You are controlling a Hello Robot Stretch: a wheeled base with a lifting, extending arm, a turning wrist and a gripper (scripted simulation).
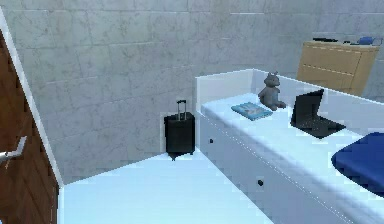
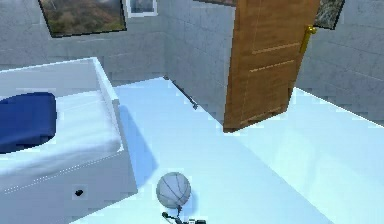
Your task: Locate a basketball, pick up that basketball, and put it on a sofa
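Gripper [image 2: 181,215] sits at the arm side view's near edge, just left of the middle. Small dark body, thin dark fingers [image 2: 169,214] sticking out low toward the left. Just its far end clears the bottom edge, so the pose is hard to read. Basketball [image 2: 173,188] is right at that far end, a little farther out. Cannot tell if they touch, or whether the gripper holds anything.

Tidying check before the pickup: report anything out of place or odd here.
A grey ball lies loose on the floor beside the bed, not stored. An open laptop sits on the bed. Nothing looks spilled or damaged.
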